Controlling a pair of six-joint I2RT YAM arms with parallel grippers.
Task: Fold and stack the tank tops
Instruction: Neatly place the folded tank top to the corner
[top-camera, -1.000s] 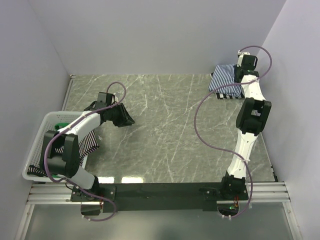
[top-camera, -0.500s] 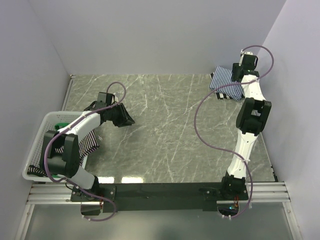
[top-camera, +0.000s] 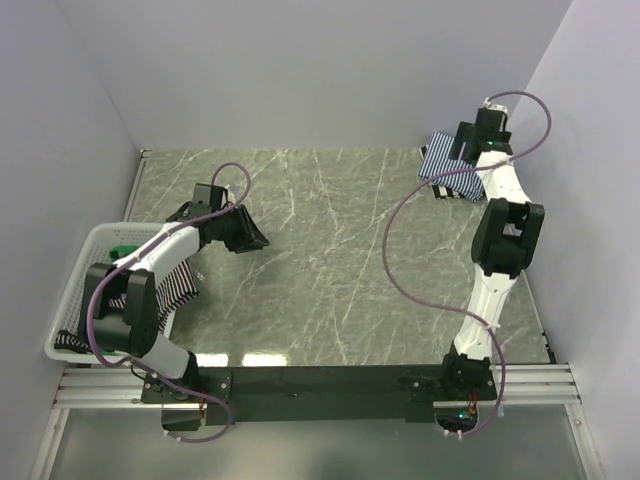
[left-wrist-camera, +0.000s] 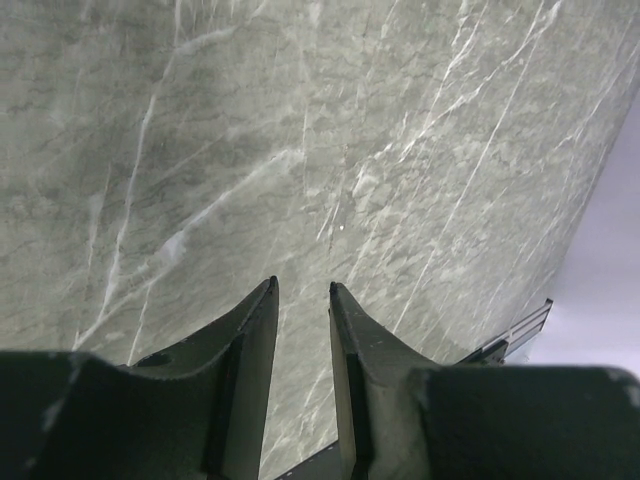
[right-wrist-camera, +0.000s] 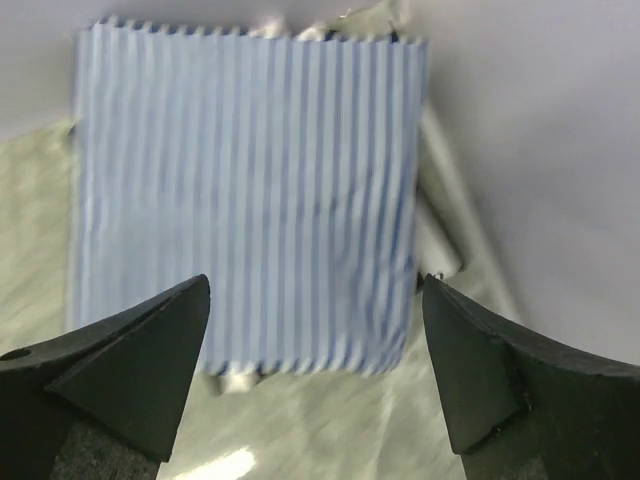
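Right gripper (right-wrist-camera: 316, 288): your right jaws stand wide apart and hold nothing. One finger sits on each side of the folded navy top (right-wrist-camera: 250, 190), above it.
Navy top: it is folded into a flat rectangle, with thin stripes running away from the wrist camera. It lies on top of the pile in the far right corner of the table (top-camera: 330, 250), close against the wall (top-camera: 590, 150).
Black-and-white top (top-camera: 457, 190): it lies under the navy one, its broad stripes showing at the pile's near edge in the top view. In the wrist view you get only blurred white bits poking out from under the edges.
Right arm: stretched out along the table's right side, wrist over the pile.
Left gripper (left-wrist-camera: 302, 290): your left fingers are parted by a narrow gap with nothing between them, and only bare table shows beneath.
Left arm: bent, with its gripper over the left part of the table, just beyond the basket (top-camera: 72, 288) and well apart from the pile.
Basket: white mesh, at the table's left edge beside the left arm.
Basket tops (top-camera: 180, 283): striped cloth, crumpled, hanging over the basket's right rim — you cannot tell how many.
Green thing (top-camera: 122, 250): in the basket's far end, too small to make out.
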